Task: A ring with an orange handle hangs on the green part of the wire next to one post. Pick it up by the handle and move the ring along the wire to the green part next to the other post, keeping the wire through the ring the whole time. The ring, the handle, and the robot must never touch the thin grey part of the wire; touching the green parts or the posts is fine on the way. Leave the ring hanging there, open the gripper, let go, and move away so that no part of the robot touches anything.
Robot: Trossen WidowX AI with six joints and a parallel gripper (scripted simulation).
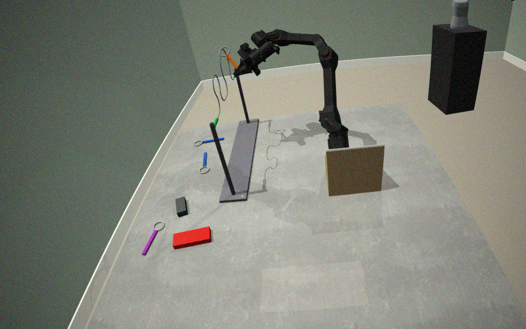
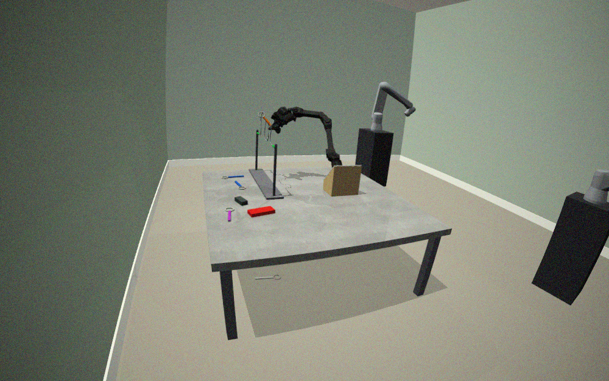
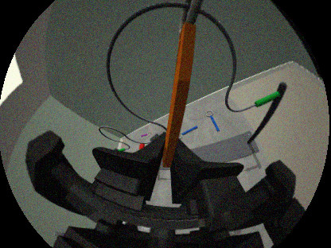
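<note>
My gripper [image 1: 237,71] [image 2: 272,128] [image 3: 168,135] is shut on the orange handle [image 1: 232,61] [image 2: 267,121] [image 3: 181,79], holding it near its lower end. The handle tilts up to the ring, which appears around the top of a tall grey wire loop [image 3: 108,63]. Whether ring and wire touch cannot be told; the ring is cut off in the wrist view. One green part [image 1: 235,76] [image 2: 257,132] [image 3: 267,98] is by the far post [image 1: 242,99] [image 2: 256,152]. The other green part [image 1: 216,122] [image 2: 274,145] is by the near post [image 1: 222,158] [image 2: 274,173].
The posts stand on a grey base [image 1: 242,155]. Two blue-handled rings, a purple-handled ring [image 1: 150,242], a dark block [image 1: 180,205] and a red block [image 1: 192,237] lie on the table. A tan panel-like block [image 1: 355,170] stands near the arm's base.
</note>
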